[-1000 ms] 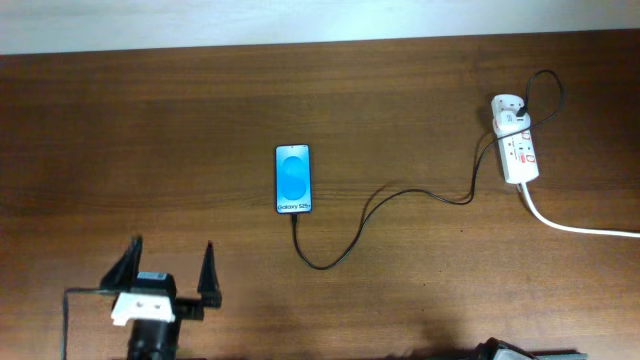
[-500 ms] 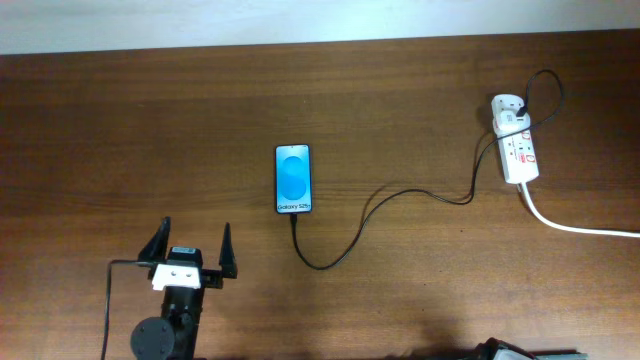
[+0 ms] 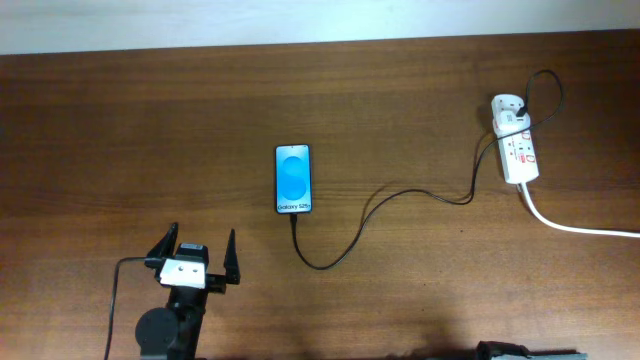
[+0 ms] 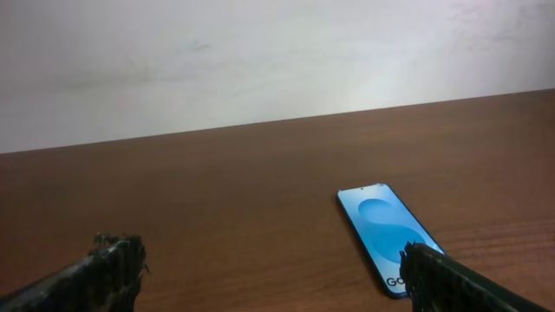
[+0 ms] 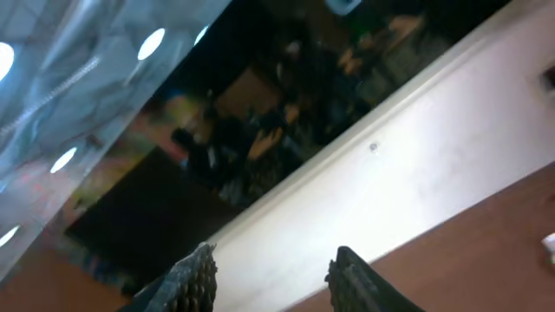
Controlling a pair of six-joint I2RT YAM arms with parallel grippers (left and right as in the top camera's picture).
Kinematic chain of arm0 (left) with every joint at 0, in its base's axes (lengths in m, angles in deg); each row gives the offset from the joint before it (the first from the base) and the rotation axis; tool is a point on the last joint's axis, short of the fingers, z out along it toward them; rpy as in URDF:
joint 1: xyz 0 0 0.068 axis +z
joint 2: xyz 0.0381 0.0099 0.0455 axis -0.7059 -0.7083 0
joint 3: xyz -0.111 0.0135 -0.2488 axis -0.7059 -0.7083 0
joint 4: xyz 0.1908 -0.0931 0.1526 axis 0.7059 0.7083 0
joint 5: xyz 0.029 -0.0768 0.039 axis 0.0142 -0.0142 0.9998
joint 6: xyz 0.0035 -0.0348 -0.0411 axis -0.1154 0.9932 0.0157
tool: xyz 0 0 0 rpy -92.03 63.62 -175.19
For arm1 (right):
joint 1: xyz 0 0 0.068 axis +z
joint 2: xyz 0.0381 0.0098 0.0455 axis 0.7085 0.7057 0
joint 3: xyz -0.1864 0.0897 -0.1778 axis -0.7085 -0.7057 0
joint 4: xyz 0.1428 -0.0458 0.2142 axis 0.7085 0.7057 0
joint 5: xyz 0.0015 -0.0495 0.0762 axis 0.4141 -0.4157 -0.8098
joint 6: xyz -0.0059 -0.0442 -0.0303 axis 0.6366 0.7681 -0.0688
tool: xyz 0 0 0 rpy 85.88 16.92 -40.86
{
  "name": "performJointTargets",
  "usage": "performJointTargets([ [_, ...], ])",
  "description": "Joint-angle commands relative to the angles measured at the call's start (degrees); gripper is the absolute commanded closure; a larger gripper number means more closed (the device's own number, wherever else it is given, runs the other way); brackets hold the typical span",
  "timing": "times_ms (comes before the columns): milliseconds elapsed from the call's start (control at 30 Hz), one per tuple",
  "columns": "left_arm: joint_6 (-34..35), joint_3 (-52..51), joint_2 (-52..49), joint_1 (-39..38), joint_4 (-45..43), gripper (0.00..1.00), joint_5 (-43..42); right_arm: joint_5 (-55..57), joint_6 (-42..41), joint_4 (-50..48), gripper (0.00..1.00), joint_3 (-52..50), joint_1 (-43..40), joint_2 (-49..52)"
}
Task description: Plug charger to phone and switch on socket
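The phone (image 3: 293,179) lies flat mid-table with its blue screen up; it also shows in the left wrist view (image 4: 388,237). The black charger cable (image 3: 345,243) runs from the phone's bottom edge, loops right and reaches the white socket (image 3: 519,152) at the far right, where a black plug (image 3: 524,119) sits. My left gripper (image 3: 197,256) is open and empty, below and left of the phone; in its wrist view (image 4: 277,282) the right finger overlaps the phone's near corner. My right gripper (image 5: 273,282) is open, empty and points at the wall.
The socket's thick white cord (image 3: 575,227) runs off the right edge. A pale wall (image 4: 260,61) stands behind the table's far edge. The wooden table (image 3: 150,130) is bare on the left.
My left gripper has moved to the right, closer to the phone. The phone, cable and socket have not moved.
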Motion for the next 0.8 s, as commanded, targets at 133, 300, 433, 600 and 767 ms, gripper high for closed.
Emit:
performJointTargets([
  [133, -0.96, -0.09, 0.66, 0.81, 0.31, 0.01, -0.61, 14.10, 6.32, -11.76, 0.55, -26.29, 4.81, -24.09],
  [300, -0.96, -0.09, 0.63, 0.81, 0.33, 0.01, -0.61, 13.70, 8.39, -17.86, 0.61, -38.82, 4.76, -35.58],
  [433, -0.96, -0.09, 0.63, 0.81, 0.33, 0.01, -0.61, 13.79, 11.17, -18.51, 0.57, -39.32, 4.76, -40.85],
  [600, -0.96, -0.09, 0.63, 0.81, 0.33, 0.01, -0.61, 15.69, 14.78, -18.86, 0.47, -39.43, -0.13, -50.31],
  [767, -0.96, -0.09, 0.63, 0.81, 0.33, 0.01, -0.61, 15.96, 14.80, -17.51, 0.25, -40.87, -8.26, -59.89],
])
